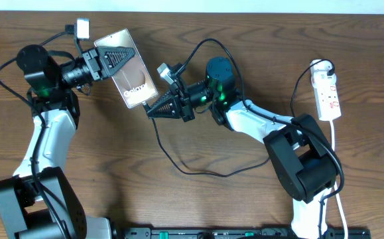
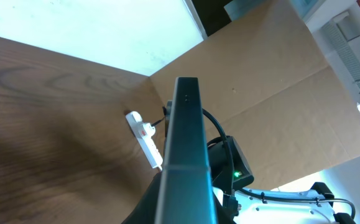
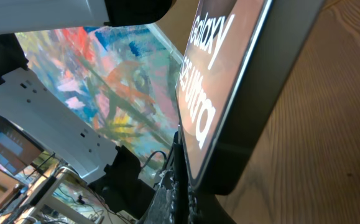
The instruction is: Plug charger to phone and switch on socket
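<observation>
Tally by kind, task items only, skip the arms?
phone: 1
charger cable: 1
power strip: 1
Total: 3

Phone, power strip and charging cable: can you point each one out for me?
The phone [image 1: 133,74]: overhead view, middle of its glossy face.
The power strip [image 1: 328,96]: overhead view, middle of its white body.
The charging cable [image 1: 180,170]: overhead view, low bend of its loop on the table.
</observation>
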### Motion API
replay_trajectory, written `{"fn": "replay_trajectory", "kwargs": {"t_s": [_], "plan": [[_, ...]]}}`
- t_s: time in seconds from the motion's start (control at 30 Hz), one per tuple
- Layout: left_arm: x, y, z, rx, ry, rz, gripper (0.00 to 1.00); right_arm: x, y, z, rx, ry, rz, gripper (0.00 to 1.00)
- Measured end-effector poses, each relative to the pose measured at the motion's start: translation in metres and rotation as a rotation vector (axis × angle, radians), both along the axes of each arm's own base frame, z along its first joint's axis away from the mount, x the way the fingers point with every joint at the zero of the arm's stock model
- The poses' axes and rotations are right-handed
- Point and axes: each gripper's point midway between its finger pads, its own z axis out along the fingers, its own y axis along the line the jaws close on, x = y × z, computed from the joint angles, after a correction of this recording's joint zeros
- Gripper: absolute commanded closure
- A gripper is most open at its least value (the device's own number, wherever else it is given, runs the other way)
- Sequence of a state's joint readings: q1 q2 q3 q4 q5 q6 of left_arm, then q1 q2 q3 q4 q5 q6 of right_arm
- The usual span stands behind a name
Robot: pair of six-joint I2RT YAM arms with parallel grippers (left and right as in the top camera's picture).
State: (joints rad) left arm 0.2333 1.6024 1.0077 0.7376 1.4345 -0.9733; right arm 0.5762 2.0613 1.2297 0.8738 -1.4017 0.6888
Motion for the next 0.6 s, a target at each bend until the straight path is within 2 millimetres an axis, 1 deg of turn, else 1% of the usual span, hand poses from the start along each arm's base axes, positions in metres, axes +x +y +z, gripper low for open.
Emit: {"fn": "replay_trajectory", "kwargs": {"t_s": [0.6], "plan": [[-0.0012, -0.0005, 0.0001, 0.000, 0.000, -0.008, 0.92, -0.0005, -0.0002, 0.0000, -0.003, 0.007, 0.003, 0.99]]}}
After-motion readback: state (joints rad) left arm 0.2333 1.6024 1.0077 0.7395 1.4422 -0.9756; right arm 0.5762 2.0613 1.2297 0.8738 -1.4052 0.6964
